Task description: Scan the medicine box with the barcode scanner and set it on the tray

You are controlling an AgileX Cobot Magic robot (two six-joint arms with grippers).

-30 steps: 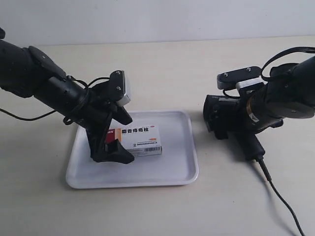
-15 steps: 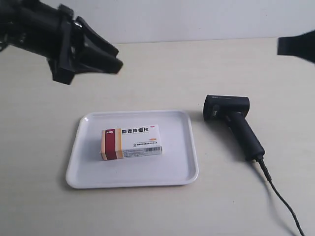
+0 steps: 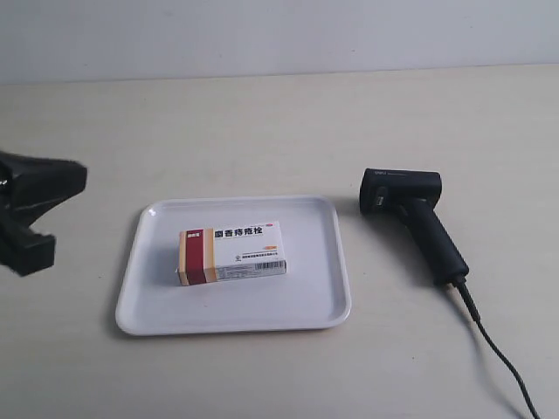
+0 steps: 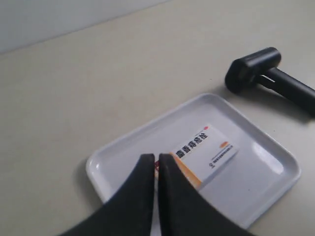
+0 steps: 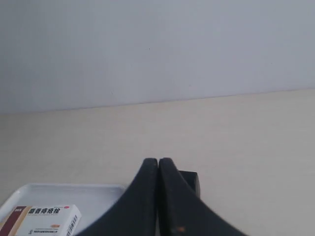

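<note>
The medicine box (image 3: 232, 251) lies flat in the white tray (image 3: 323, 288), its red and orange band toward the exterior view's left. The black barcode scanner (image 3: 410, 218) lies on the table to the tray's right, cable trailing to the near edge. My left gripper (image 4: 156, 158) is shut and empty, high above the tray (image 4: 266, 162), with the medicine box (image 4: 209, 150) and barcode scanner (image 4: 261, 71) beyond it. At the exterior view's left edge the left gripper (image 3: 61, 188) shows only partly. My right gripper (image 5: 157, 161) is shut and empty, raised, partly hiding the barcode scanner (image 5: 191, 183); the medicine box (image 5: 49, 219) shows low.
A pale wall (image 3: 279, 35) runs behind the beige table (image 3: 262, 122). The scanner's cable (image 3: 502, 362) runs toward the near right corner.
Both arms have pulled back from the scene. The arm at the exterior view's left rose to the left edge; the other arm left the exterior view. Box and scanner stayed put.
</note>
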